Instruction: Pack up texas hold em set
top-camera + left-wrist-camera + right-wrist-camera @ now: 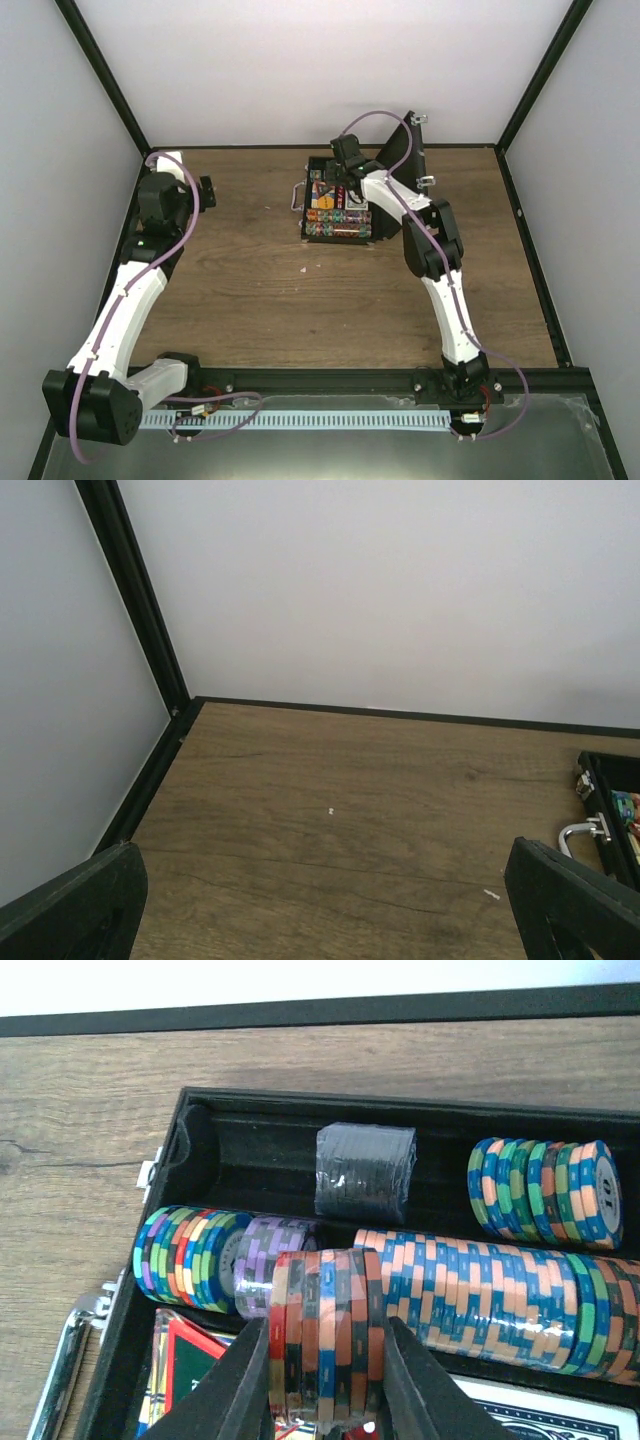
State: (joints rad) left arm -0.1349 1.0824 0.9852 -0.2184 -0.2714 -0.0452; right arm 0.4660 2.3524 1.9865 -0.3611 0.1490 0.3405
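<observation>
Right wrist view | right gripper (325, 1365) clenched on the orange chip stack (325, 1295), lower centre, inside the open briefcase (215, 1150) | left gripper (322, 880) spread, holding nothing | advice: keep the stack square to its groove and let go only once it is seated.

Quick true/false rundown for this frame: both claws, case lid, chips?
1. The right claw is clamped on an orange-and-black chip stack. True.
2. The left claw holds a card deck. False: it is open and empty over the bare table.
3. The briefcase is latched shut. False: its lid stands open.
4. A black chip stack lies inside the briefcase. True.
</observation>
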